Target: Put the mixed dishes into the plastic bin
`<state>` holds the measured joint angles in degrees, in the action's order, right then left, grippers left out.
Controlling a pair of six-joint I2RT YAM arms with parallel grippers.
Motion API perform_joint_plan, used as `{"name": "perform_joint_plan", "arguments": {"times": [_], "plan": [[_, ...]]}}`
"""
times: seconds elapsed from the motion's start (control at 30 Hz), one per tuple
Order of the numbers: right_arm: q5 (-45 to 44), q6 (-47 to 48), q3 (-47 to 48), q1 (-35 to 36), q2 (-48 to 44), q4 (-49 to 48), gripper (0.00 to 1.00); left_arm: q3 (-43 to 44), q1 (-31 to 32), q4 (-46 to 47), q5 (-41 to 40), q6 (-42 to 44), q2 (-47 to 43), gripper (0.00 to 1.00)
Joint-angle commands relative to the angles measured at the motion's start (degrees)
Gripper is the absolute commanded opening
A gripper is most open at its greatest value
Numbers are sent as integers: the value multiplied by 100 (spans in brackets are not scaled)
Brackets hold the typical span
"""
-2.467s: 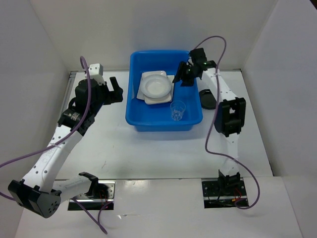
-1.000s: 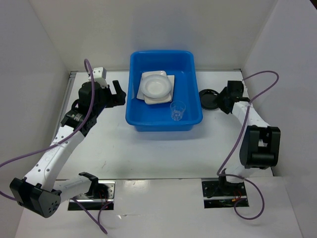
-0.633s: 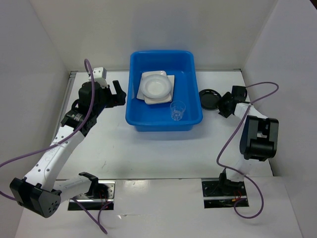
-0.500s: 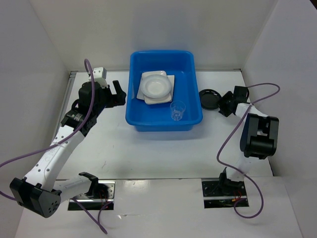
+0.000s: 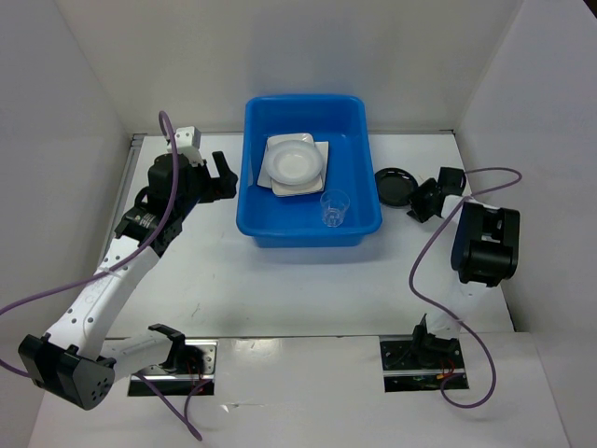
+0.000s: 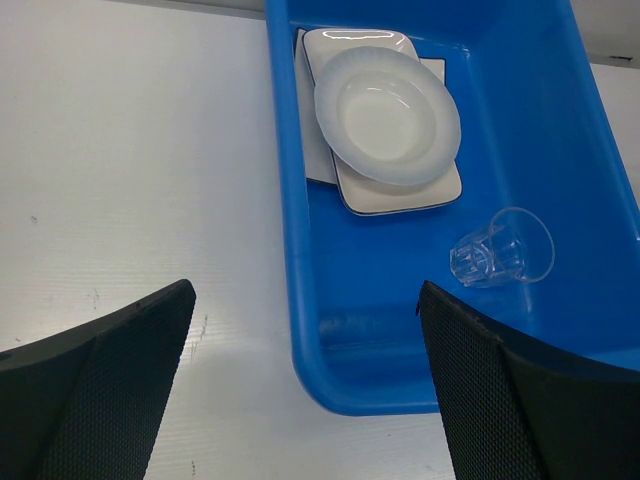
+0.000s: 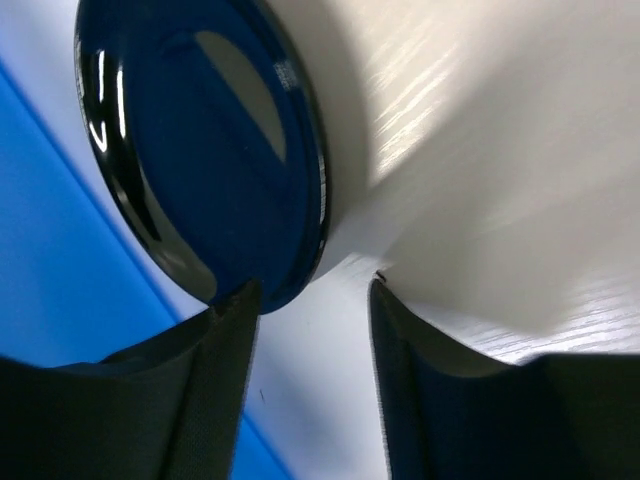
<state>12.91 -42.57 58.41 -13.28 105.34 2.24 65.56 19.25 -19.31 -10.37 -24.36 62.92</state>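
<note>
The blue plastic bin [image 5: 359,159] stands at the back middle. In it a translucent round dish [image 5: 295,163] lies on a dark-rimmed square white plate [image 6: 400,197], which lies on another white plate [image 6: 312,150]. A small clear cup [image 5: 334,207] stands near the bin's front wall. The small black round plate [image 5: 395,185] lies on the table right of the bin. My right gripper [image 5: 422,201] is low beside it, open and empty. In the right wrist view the plate's [image 7: 190,150] rim is just ahead of one fingertip [image 7: 225,330]. My left gripper [image 5: 219,175] is open and empty, left of the bin.
White walls enclose the table on the left, back and right. The right arm's purple cable [image 5: 438,252] loops over the table at the right. In the left wrist view the bin's near corner [image 6: 320,385] lies between my fingers, below them.
My right arm swung from over the bin down to the table, right of the black plate, and edged closer to it. The left arm sank slightly, then stayed still.
</note>
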Motion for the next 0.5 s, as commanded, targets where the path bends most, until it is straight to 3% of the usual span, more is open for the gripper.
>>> {"name": "perform_joint_plan", "arguments": {"times": [0.0, 0.13, 0.3, 0.47], "plan": [[-104, -190, -49, -131, 110, -417, 51, 27, -35, 121, 0, -78, 10, 100], [-166, -252, -49, -131, 224, -470, 47, 27, -35, 121, 0, -78, 10, 100], [-218, -480, -49, -131, 338, -698, 31, 27, -35, 121, 0, -78, 10, 100], [36, -604, -102, -131, 522, -892, 29, 27, -35, 121, 0, -78, 10, 100]]}}
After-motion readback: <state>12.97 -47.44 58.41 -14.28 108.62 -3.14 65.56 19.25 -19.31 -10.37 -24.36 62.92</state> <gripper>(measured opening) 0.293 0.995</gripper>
